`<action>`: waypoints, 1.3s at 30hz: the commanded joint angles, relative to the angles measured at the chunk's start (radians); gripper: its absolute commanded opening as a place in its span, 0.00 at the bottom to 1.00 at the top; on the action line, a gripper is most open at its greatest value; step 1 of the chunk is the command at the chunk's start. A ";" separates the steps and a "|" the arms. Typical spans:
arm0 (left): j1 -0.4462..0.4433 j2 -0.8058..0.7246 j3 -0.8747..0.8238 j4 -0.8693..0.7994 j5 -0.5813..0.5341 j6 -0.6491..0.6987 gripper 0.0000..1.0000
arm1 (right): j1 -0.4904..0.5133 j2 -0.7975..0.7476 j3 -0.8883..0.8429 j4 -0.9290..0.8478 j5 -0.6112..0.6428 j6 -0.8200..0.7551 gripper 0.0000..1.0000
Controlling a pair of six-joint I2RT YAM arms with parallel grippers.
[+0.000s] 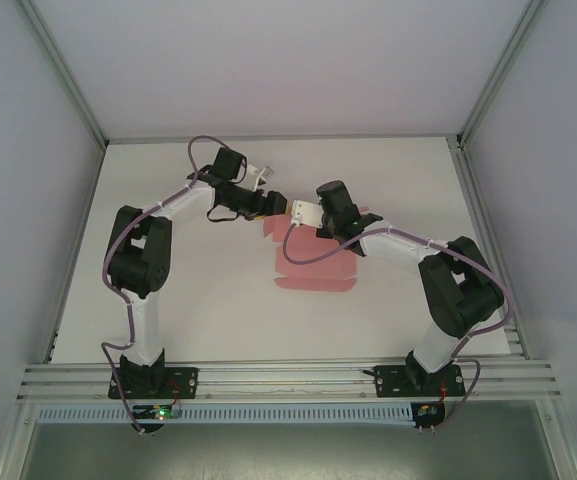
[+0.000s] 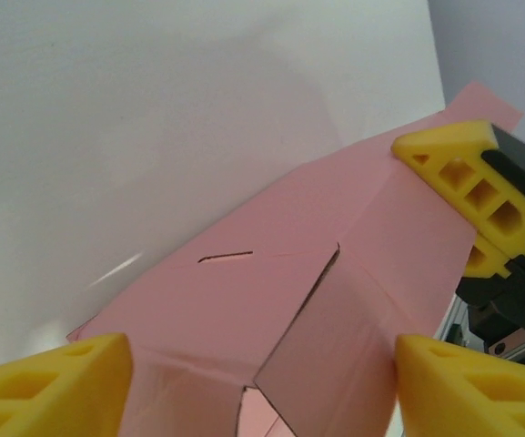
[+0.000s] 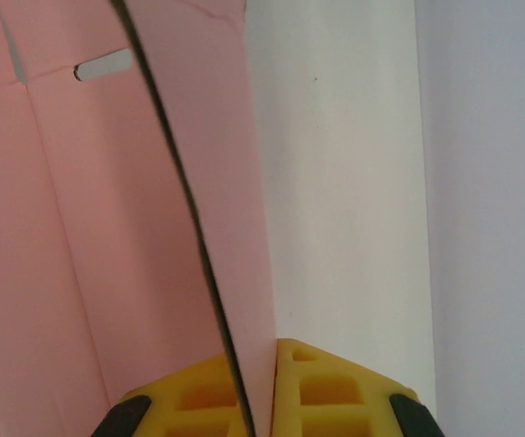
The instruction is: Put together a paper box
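- A thin pink paper box (image 1: 313,262), not yet folded up and lying as a flat die-cut sheet with creases and flaps, sat near the middle of the white counter (image 1: 188,290), between the two arms.
- In the overhead view its near part rested flat on the counter. The paler far part reached up to the two grippers, which met above it.
- The right gripper (image 1: 301,212) was closed on the pink paper box. In the right wrist view its two yellow fingers (image 3: 335,391) pressed together at the bottom of the frame, with the thin edge of the sheet running down between them.
- The same grip showed in the left wrist view, where one yellow finger of the right gripper (image 2: 458,177) lay on a far corner of the sheet.
- The left gripper (image 1: 276,206) stood open just beside the right one. In its own view the yellow fingers (image 2: 53,387) were set well apart at the lower corners, with a creased flap of the sheet between them.
- I could not tell whether either finger of the left gripper touched the paper.
- A short narrow slot (image 2: 226,257) was cut into the sheet beside a crease, and it showed again near the top of the right wrist view (image 3: 103,66).
- A cut between two flaps (image 2: 321,273) ran from that crease toward the left gripper.
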State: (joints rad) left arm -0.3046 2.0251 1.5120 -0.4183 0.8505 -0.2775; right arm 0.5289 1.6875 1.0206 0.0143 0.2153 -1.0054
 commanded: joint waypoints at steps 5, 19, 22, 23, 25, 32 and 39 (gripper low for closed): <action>0.041 0.004 0.013 -0.084 -0.132 -0.022 0.76 | -0.005 -0.057 -0.025 -0.023 -0.062 0.050 0.02; -0.031 -0.003 -0.027 -0.145 -0.045 0.030 0.68 | -0.004 -0.053 -0.001 -0.034 -0.062 0.122 0.00; -0.060 -0.020 -0.052 -0.133 -0.060 0.018 0.66 | 0.005 -0.050 0.007 -0.043 -0.033 0.186 0.00; -0.069 -0.024 -0.059 -0.126 -0.074 0.006 0.65 | 0.007 -0.051 0.004 -0.039 -0.026 0.209 0.00; -0.090 -0.023 -0.078 -0.101 -0.060 -0.013 0.62 | 0.007 -0.063 -0.012 -0.013 -0.044 0.269 0.00; -0.135 -0.043 -0.077 -0.031 -0.004 -0.058 0.64 | 0.022 -0.087 -0.040 0.016 -0.045 0.375 0.00; -0.189 0.001 0.038 -0.127 -0.041 0.002 0.70 | 0.017 -0.095 -0.063 0.047 -0.082 0.414 0.00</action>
State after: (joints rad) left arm -0.4252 1.9923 1.5066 -0.4576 0.7593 -0.3176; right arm 0.5320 1.5951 0.9703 -0.0555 0.2050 -0.6834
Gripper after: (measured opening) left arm 0.696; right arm 0.055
